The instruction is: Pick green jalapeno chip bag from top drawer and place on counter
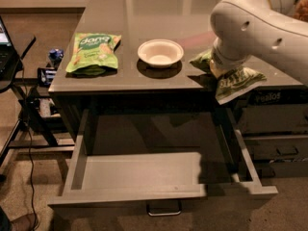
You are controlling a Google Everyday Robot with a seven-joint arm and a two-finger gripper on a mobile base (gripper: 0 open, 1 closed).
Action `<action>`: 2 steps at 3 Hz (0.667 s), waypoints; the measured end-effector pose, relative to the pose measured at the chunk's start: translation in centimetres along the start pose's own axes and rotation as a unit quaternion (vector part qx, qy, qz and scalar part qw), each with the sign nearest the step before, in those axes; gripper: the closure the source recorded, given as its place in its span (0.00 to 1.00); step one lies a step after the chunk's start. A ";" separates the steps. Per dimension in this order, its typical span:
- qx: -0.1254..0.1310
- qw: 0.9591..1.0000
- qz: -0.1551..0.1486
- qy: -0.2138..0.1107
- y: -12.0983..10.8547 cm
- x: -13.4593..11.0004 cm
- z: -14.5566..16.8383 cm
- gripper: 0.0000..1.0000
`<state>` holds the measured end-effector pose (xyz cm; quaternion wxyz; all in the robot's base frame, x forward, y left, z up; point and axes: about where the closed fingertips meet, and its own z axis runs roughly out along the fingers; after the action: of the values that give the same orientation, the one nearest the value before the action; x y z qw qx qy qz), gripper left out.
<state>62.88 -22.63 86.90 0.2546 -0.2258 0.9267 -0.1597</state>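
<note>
The green jalapeno chip bag (237, 81) is dark olive and crinkled, and hangs tilted at the counter's (144, 13) front right edge, partly over it. My gripper (219, 69) is mostly hidden under my white arm and is shut on the bag's upper part. The top drawer (144, 174) is pulled wide open below, and its grey bottom is bare. Its metal loop handle (163, 210) shows at the front.
A light-green "dang" bag (94, 52) lies at the counter's left front. A white bowl (160, 53) sits in the middle front. Darker drawers with black handles (287, 150) are at the right. A stand with cables (29, 105) is at the left.
</note>
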 end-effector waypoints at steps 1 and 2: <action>0.003 1.000 0.001 0.009 -1.8 -1.9 1.9 1.00; 0.008 1.000 0.000 0.021 -3.1 -3.4 4.1 1.00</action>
<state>68.75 -24.31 86.11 0.2373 -0.2203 0.9304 -0.1716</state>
